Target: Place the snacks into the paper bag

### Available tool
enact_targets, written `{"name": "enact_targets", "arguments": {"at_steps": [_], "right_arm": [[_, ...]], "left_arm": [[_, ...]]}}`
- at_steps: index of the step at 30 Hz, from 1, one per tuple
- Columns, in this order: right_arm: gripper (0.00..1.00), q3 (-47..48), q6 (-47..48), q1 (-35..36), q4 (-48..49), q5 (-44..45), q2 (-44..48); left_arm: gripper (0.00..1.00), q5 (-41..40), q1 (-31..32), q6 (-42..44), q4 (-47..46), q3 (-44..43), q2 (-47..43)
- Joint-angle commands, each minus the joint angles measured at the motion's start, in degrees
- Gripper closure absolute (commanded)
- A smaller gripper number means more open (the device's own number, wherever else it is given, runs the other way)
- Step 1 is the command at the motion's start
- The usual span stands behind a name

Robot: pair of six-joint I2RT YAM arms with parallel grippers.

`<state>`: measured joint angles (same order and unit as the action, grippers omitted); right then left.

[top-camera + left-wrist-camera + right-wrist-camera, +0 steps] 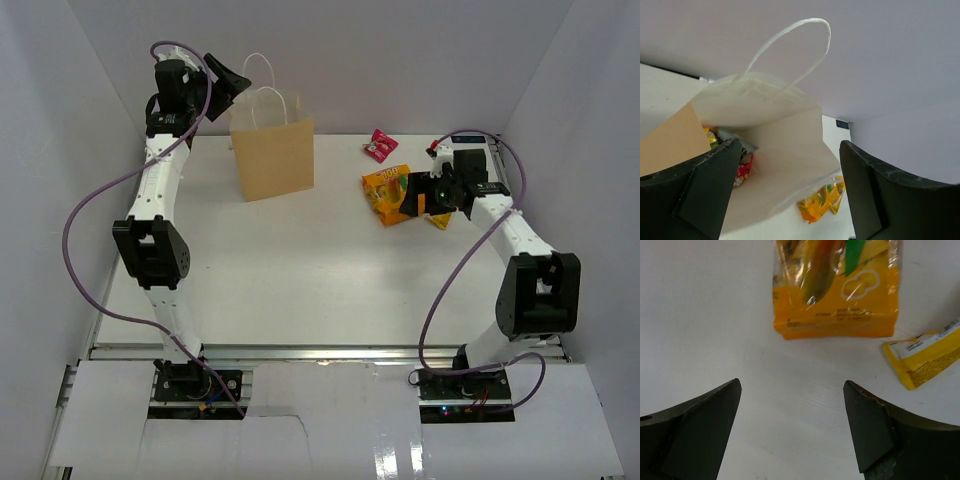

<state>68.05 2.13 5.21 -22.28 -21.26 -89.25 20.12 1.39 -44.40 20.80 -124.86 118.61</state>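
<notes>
The tan kraft paper bag [272, 160] stands upright, the left gripper [790, 150] wide open and empty over its mouth. Well right of that bag, the right gripper [790, 385], also spread and empty, hovers just short of the large orange-yellow snack bag [835, 290], whose flat slick film could skid away as it closes

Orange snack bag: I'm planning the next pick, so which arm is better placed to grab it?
Right. The right gripper is open just short of the orange snack bag, pointed at it. The left gripper, also open, is across the table at the paper bag.
</notes>
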Motion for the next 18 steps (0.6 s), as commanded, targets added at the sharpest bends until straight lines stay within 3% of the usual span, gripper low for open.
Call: {"name": "enact_targets", "arguments": {"at_steps": [1,3,6,10,12,14,18], "right_arm": [[0.11,7.96,-7.49,0.85,4.44,11.23,-6.25],[0.10,12.95,-7.75,0.94,4.88,12.54,-9.69],[0.07,19.28,-8.19,0.94,5.31,13.95,-17.16],[0.02,25.96,-8.02,0.85,6.02,13.18,-24.10],[0.02,28.44,-7.15,0.76,6.37,11.60,-26.57],[0.10,31.52,-5.21,0.76,6.99,9.49,-29.74],[0.10,34.86,-2.39,0.68,7.25,6.23,-34.67]], "left_arm": [[0.10,-1.92,-0.07,8.60,0.83,5.21,-12.85],[0.08,-3.24,-0.07,12.13,-0.13,11.18,-20.56],[0.03,-3.33,-0.07,16.53,-1.89,29.33,-31.80],[0.02,0.51,0.02,18.47,-4.01,46.66,-45.34],[0.02,2.63,-0.07,18.13,-3.92,51.97,-50.20],[0.02,6.41,0.02,15.77,-4.01,59.07,-56.71],[0.02,14.66,0.02,8.82,-6.02,69.29,-65.15]]}}
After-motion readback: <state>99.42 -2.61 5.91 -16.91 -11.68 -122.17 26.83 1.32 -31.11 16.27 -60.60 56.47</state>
